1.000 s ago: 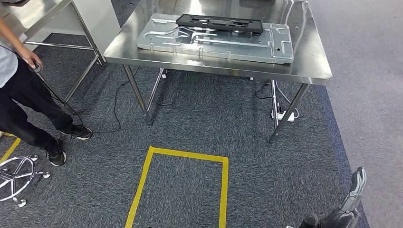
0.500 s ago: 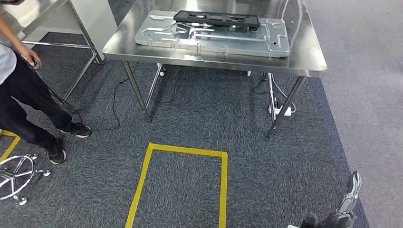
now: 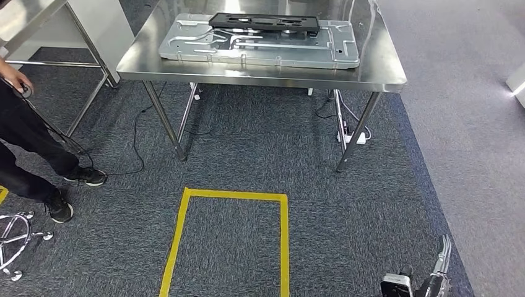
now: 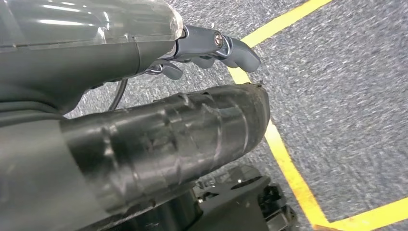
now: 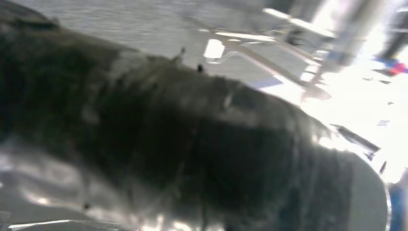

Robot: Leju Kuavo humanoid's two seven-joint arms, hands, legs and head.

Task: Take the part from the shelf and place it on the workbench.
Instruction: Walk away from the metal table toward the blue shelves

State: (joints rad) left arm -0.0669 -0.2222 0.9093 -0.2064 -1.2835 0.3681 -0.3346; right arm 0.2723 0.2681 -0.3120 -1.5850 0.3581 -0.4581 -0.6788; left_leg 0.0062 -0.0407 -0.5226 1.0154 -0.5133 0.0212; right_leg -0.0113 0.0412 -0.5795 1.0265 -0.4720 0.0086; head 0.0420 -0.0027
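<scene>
- the black part (image 3: 265, 23) lies flat on a grey metal panel (image 3: 260, 42), toward that panel's far edge, and the panel rests on the steel table (image 3: 384, 71) ahead of me.
- my right hand (image 3: 438, 272) hangs low at my side over the grey carpet (image 3: 247, 154), fingers (image 3: 444, 253) pointing up and apart, nothing in it.
- my left hand (image 4: 192, 86) is seen from the wrist over the carpet; its fingers (image 4: 231, 48) curl a little and nothing is between them, and it is open.
- a yellow tape rectangle (image 3: 232, 197) marks the floor between me and the table.
- a person (image 3: 31, 142) in dark trousers stands to the left, near a second steel table (image 3: 37, 25).
- a chair base (image 3: 15, 238) sits at the lower left.
- cables and a power strip (image 3: 353, 137) lie under the table.
</scene>
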